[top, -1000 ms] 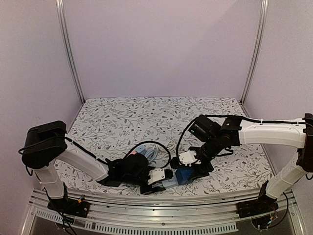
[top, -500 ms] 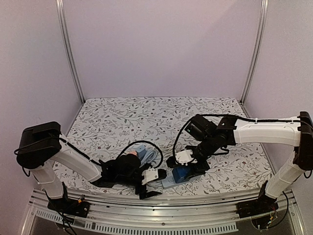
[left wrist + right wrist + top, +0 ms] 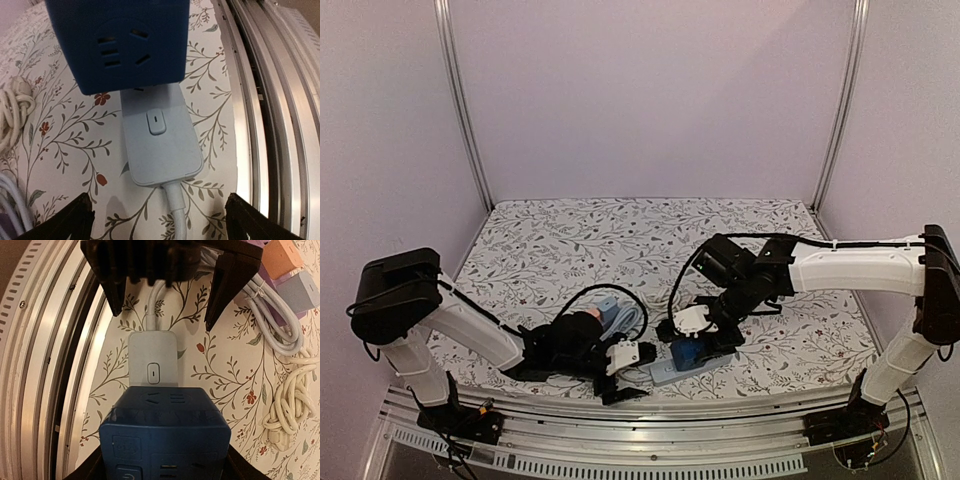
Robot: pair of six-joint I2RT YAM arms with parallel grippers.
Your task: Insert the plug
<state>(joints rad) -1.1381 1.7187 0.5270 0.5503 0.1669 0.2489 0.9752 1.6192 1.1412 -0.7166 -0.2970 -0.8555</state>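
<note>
The plug is a dark blue cube [image 3: 688,351] [image 3: 120,45] [image 3: 165,435] with sockets on its faces. It is over the middle of a pale grey power strip [image 3: 665,372] [image 3: 160,145] [image 3: 151,365] that lies flat by the table's near edge. My right gripper [image 3: 695,340] [image 3: 165,467] is shut on the cube, one finger on each side. The left gripper [image 3: 632,372] [image 3: 157,222] is open just behind the strip's cable end, its fingertips [image 3: 75,217] spread on either side of the white cable [image 3: 176,215] and touching nothing. I cannot see how the cube meets the strip.
A metal rail [image 3: 270,100] [image 3: 45,340] runs along the table's near edge close beside the strip. A coiled white cable [image 3: 287,415] [image 3: 12,115] lies on the far side. An orange adapter [image 3: 282,257] and a lavender one [image 3: 300,290] sit by looped cables [image 3: 620,310].
The left gripper has opened, let go of the power strip and drawn back to the left. The right gripper has carried the blue cube slightly left over the strip.
</note>
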